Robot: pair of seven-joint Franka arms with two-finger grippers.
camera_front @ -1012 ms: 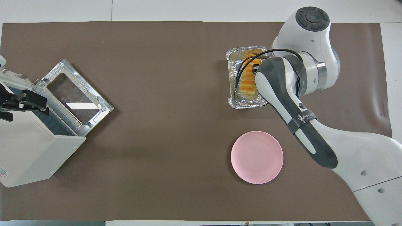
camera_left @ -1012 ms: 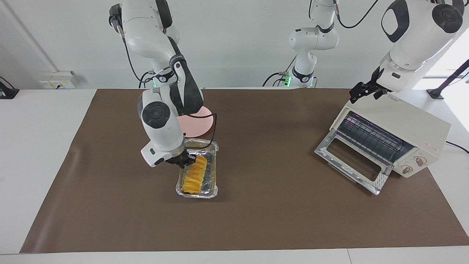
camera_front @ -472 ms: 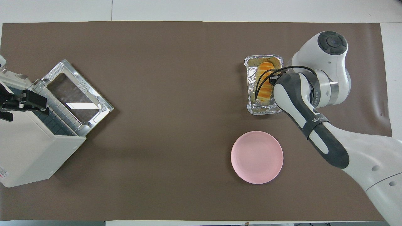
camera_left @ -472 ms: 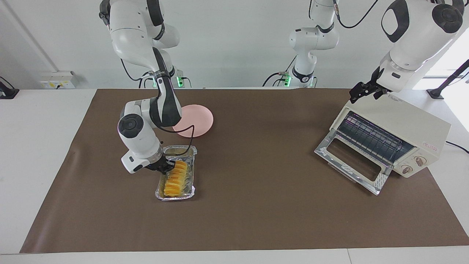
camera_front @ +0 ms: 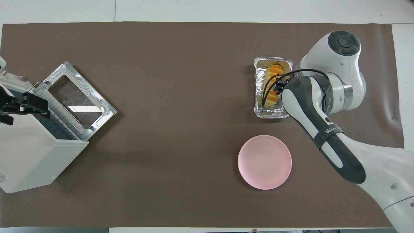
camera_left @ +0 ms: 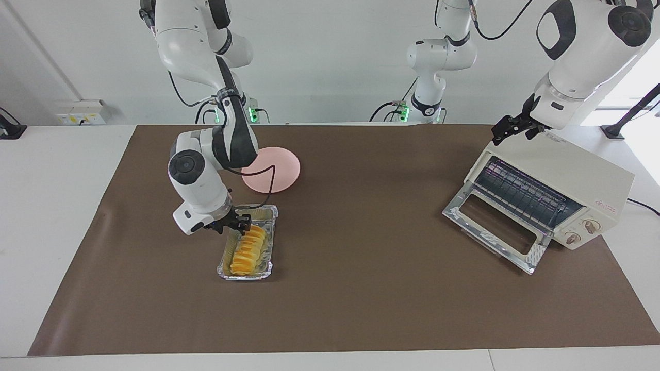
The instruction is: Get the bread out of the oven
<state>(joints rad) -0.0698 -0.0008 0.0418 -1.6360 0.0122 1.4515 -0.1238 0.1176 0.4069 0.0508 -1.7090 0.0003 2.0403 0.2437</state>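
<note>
Your right hand point(camera_left: 238, 225) sits low over the foil tray point(camera_left: 225, 267), at the middle of the bread point(camera_left: 247, 250); its fingers stand apart and clamp nothing. The bread lies lengthwise in the foil tray on the brown mat point(camera_left: 361, 288), toward the right arm's end of the worktop. The pink plate point(camera_left: 281, 170) lies nearer the robots. The oven point(camera_left: 577, 180) stands at the left arm's end, door dropped open. Your left hand point(camera_left: 508, 129), fingers apart, waits over the oven's top edge.
</note>
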